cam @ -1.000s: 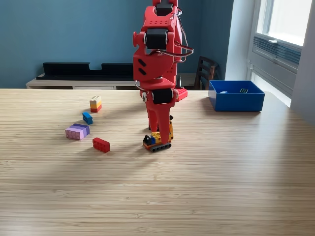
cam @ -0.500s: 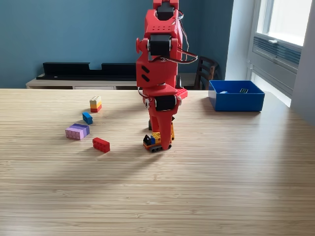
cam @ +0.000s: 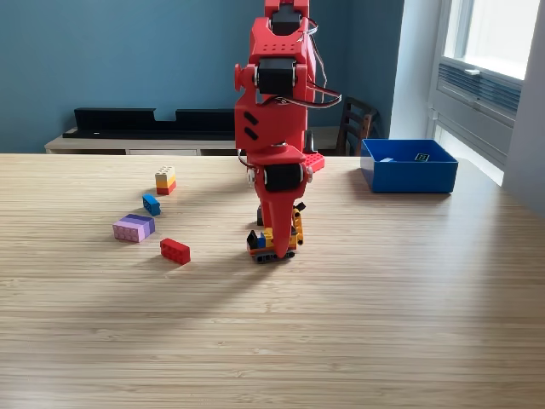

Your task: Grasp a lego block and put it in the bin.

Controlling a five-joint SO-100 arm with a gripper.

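My red arm reaches straight down at the middle of the table in the exterior view. Its gripper (cam: 279,242) is shut on a multicoloured lego block (cam: 257,243) of yellow, orange, blue and black that rests on the wood. The red finger covers the block's middle, and a yellow part of the block shows on the right. The blue bin (cam: 409,175) stands at the back right, well away from the gripper, with small items inside.
Left of the arm lie a red brick (cam: 174,250), a purple and pink brick (cam: 134,227), a small blue brick (cam: 152,204) and a yellow and red stack (cam: 165,180). A dark chair (cam: 356,124) stands behind the table.
The gripper has sunk lower and its jaws have drawn in around the multicoloured block. The block has shifted slightly and sits more squarely between them.
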